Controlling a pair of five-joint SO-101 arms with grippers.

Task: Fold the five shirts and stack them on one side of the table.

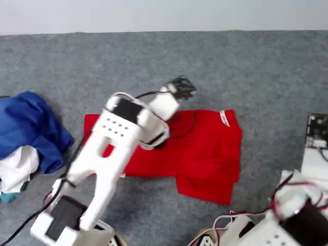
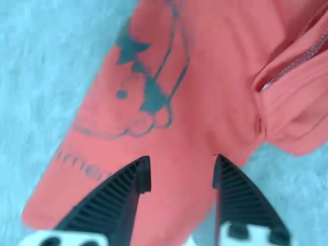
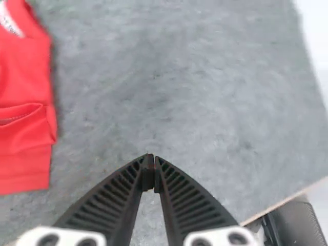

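Observation:
A red shirt (image 1: 205,148) lies partly folded on the grey table, its dark printed drawing (image 2: 146,87) facing up. My left gripper (image 2: 182,171) hovers open just above the shirt's middle, with red cloth showing between its black fingers (image 2: 123,189); in the high view the left arm (image 1: 118,148) covers the shirt's left part. A blue shirt (image 1: 28,125) lies heaped at the table's left over white cloth (image 1: 18,166). My right gripper (image 3: 149,171) is shut above bare grey table, to the right of the red shirt (image 3: 23,102), holding nothing.
The grey felt table (image 1: 205,66) has free room along the back and to the right of the red shirt. The table's right edge (image 3: 287,202) runs close to my right gripper. The right arm's white body and cables (image 1: 287,215) sit at the front right.

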